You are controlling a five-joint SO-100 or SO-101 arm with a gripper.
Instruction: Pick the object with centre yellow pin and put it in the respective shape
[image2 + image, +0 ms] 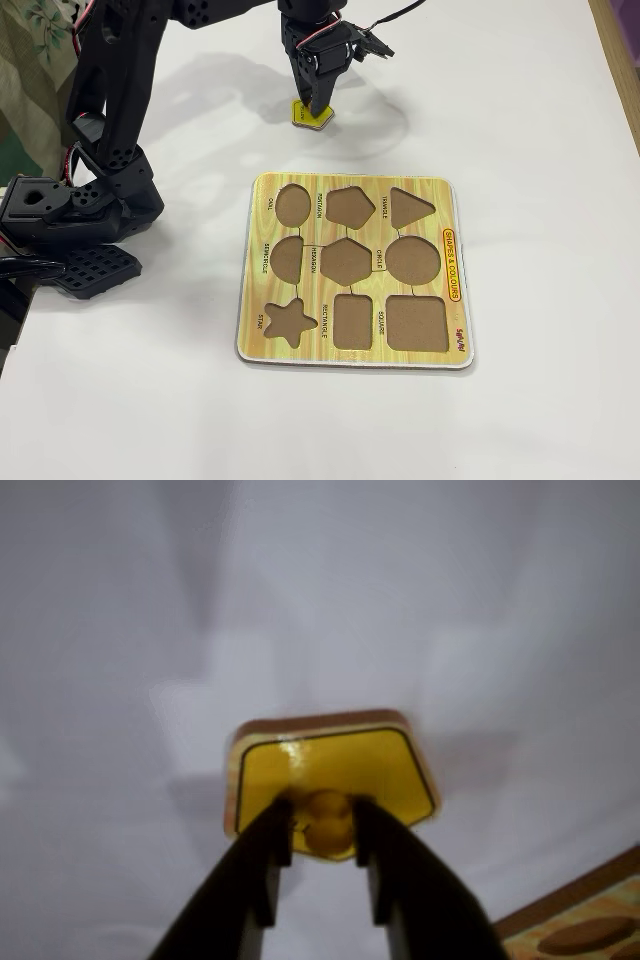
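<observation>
A yellow flat-sided wooden piece (330,765) with a yellow centre pin (327,820) lies at or just above the white table; I cannot tell whether it touches. My gripper (322,825) is shut on the pin, with a black finger on each side. In the fixed view the gripper (314,104) points down on the piece (312,116), behind the puzzle board (452,300). The board's recesses are all empty, among them a pentagon (349,207) and a hexagon (346,262). A corner of the board (570,895) shows at the wrist view's lower right.
The arm's black base and clamp (75,215) stand at the left table edge. A patterned cloth (40,30) hangs at the top left. The table's right edge (622,60) runs along the upper right. Cables (385,45) trail from the wrist.
</observation>
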